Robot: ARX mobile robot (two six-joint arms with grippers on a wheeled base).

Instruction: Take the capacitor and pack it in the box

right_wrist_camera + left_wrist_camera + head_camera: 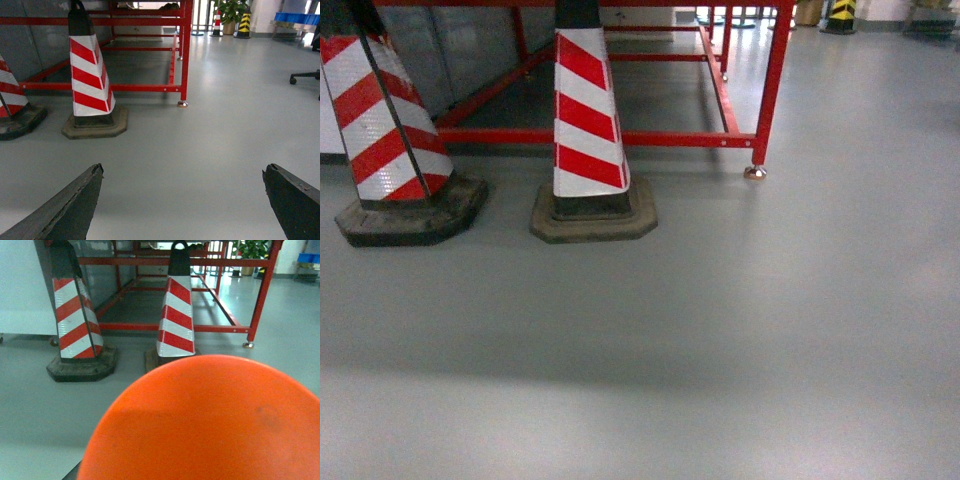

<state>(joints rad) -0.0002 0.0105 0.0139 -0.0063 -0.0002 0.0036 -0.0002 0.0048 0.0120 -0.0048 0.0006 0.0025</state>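
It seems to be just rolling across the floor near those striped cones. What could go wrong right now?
1. The two striped cones and the red frame stand just ahead, so the base might bump them if it drives on.
2. An orange surface fills much of the left wrist view, hiding the floor below.
3. No box shows in any view; the right gripper hangs open over bare floor.

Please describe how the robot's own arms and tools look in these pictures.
Only the right tool shows: two dark grey, nearly black fingers, wedge-shaped and tapering to blunt tips, with rough, worn edges. No cables or markings are visible. In the left wrist view a smooth orange rounded surface fills the foreground; the left tool is hidden.
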